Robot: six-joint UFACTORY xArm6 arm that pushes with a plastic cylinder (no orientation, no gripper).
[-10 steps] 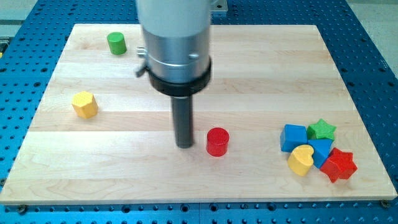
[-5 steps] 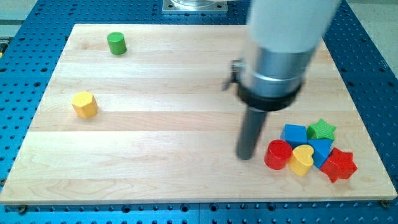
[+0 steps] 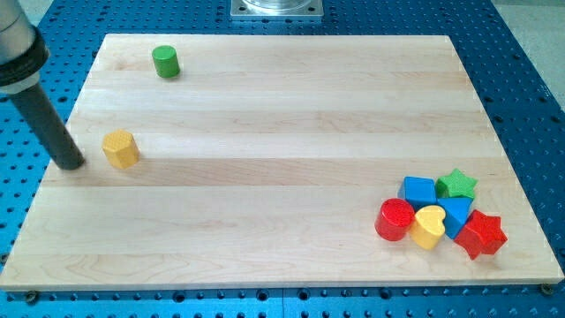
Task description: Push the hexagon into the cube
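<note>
The yellow hexagon (image 3: 120, 148) lies at the view's left on the wooden board (image 3: 282, 115). The blue cube (image 3: 418, 191) sits at the view's lower right in a cluster of blocks. My tip (image 3: 70, 164) rests on the board just left of the yellow hexagon, a small gap between them. The rod leans up to the view's top left corner.
Around the blue cube lie a red cylinder (image 3: 395, 219), a yellow heart (image 3: 428, 226), a green star (image 3: 456, 184), a second blue block (image 3: 456, 213) and a red star (image 3: 481, 233). A green cylinder (image 3: 165, 61) stands at the upper left.
My tip pushed the red cylinder rightward into the cluster, then swung across the board to the left side of the yellow hexagon. The hexagon has not moved.
</note>
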